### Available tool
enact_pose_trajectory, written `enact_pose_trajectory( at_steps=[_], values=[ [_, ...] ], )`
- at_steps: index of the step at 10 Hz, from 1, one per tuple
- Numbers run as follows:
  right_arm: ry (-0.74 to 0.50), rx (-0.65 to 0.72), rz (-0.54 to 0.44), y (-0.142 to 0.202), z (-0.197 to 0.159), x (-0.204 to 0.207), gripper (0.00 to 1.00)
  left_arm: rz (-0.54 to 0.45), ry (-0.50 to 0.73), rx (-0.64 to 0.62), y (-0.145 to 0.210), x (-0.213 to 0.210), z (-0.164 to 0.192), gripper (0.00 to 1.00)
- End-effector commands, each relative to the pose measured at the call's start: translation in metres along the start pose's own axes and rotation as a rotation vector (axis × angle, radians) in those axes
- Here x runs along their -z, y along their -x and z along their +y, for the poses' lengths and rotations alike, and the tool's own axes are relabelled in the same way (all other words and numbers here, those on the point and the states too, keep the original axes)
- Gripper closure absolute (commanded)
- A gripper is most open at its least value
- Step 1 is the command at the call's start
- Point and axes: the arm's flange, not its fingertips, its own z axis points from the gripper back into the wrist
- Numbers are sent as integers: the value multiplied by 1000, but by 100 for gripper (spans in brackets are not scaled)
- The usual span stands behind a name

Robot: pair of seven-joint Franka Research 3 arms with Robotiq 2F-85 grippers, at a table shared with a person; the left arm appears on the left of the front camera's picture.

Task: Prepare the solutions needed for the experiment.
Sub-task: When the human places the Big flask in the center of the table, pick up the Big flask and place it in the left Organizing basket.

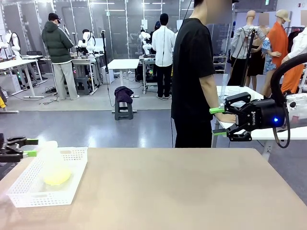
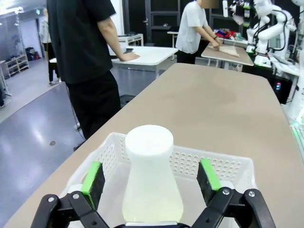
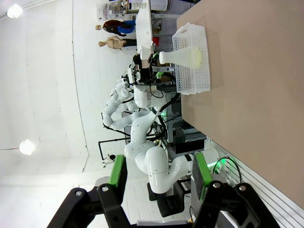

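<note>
Solutions (image 1: 56,176) sit low in your frosted flask (image 2: 151,178), in the basket (image 1: 29,199) at the table's left edge. Left gripper (image 2: 151,179) open astride it; right gripper (image 1: 218,121) open (empty). Light, slippery plastic: pinch the neck.

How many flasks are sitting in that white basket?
1: a frosted conical flask with pale yellow-green liquid at its bottom, upright in the white basket, between the left gripper's open fingers. The basket walls may hide others.

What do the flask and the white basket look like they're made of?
Flask: probably frosted translucent plastic, matte and cloudy, with the solutions tinting its base pale yellow-green. Basket: likely moulded white plastic, with perforated walls and a smooth rim.
</note>
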Motion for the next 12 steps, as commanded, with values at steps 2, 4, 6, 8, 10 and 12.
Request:
enact_pose_trajectory(
  at_steps=[2,4,6,8,10,12],
  values=[
    [-3,-5,-10,1,1,1,30,33,-1,28,-67,-27,-38,0],
    [-3,-5,-10,1,1,1,30,-30,-63,-88,-125,-17,-75,0],
    [-3,-5,-10,1,1,1,30,11,-16,-223,-169,-1,-100,0],
    [-3,-5,-10,1,1,1,30,-23,126,-467,-198,18,-112,0],
    [-3,-5,-10,1,1,1,30,-70,180,-723,-217,36,-116,0],
    [-3,-5,-10,1,1,1,30,-146,327,-1001,-227,57,-115,0]
  ],
)
